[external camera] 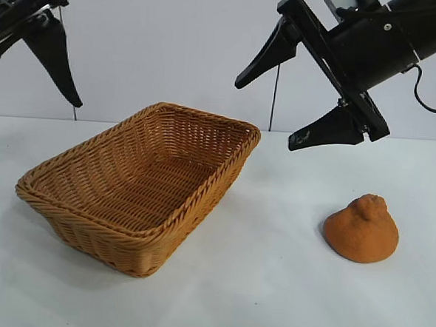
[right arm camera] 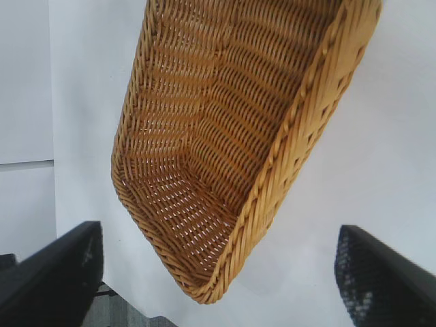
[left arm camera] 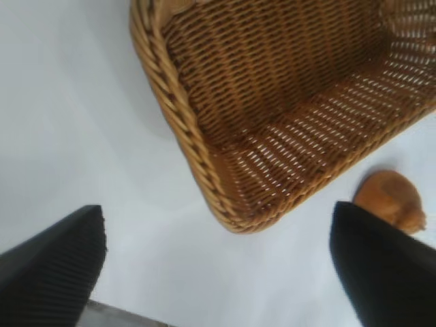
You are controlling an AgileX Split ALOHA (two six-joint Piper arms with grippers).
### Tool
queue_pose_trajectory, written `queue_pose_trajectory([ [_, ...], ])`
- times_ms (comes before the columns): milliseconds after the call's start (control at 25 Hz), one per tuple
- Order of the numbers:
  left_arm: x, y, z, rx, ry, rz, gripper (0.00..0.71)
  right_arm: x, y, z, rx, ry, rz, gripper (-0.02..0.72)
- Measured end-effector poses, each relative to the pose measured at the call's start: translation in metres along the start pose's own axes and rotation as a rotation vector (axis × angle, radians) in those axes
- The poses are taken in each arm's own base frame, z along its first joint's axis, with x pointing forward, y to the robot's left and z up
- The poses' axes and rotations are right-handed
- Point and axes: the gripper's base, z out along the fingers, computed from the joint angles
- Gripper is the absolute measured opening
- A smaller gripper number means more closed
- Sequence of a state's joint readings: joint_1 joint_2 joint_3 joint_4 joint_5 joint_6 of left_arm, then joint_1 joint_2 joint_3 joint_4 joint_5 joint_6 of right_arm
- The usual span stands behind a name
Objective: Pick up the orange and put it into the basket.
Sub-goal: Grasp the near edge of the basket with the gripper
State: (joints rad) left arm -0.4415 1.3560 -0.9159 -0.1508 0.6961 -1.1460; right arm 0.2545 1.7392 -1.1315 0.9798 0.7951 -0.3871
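The orange [external camera: 361, 228], dull and dome-shaped with a knobby top, sits on the white table at the right. It also shows in the left wrist view [left arm camera: 390, 197]. The tan wicker basket [external camera: 138, 196] stands empty left of centre, also in the left wrist view [left arm camera: 204, 157] and the right wrist view [right arm camera: 300, 136]. My right gripper [external camera: 269, 111] is open and empty, raised high above the table, up and left of the orange. My left gripper [external camera: 61, 72] hangs open and empty at the top left, above the table at the basket's front left.
The white table [external camera: 270, 285] spreads around the basket and orange, with a white wall behind. A dark cable [external camera: 429, 102] loops off the right arm at the far right.
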Motion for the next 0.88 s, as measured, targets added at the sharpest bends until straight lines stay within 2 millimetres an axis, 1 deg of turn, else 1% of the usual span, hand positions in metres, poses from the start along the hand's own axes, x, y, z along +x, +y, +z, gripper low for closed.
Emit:
queue_pose_trajectory([
  [120,-0.002,0.001,0.016,-0.051,0.006,-0.015,0.633,0.000,0.000,0.000,0.000,0.000,0.000,0.631],
  [240,-0.004,0.004,0.039,-0.107,0.022,-0.026,0.633,0.000,0.000,0.000,0.000,0.000,0.000,0.631],
  [400,-0.005,0.004,0.064,-0.126,0.039,-0.062,0.633,0.000,0.000,0.000,0.001,-0.002,0.000,0.631],
  [640,-0.006,0.011,0.102,-0.177,0.053,-0.093,0.633,0.000,0.000,0.000,0.002,-0.005,0.000,0.631],
  [880,-0.009,0.016,0.135,-0.183,0.036,-0.105,0.633,-0.001,0.000,0.000,0.004,-0.010,0.000,0.631],
])
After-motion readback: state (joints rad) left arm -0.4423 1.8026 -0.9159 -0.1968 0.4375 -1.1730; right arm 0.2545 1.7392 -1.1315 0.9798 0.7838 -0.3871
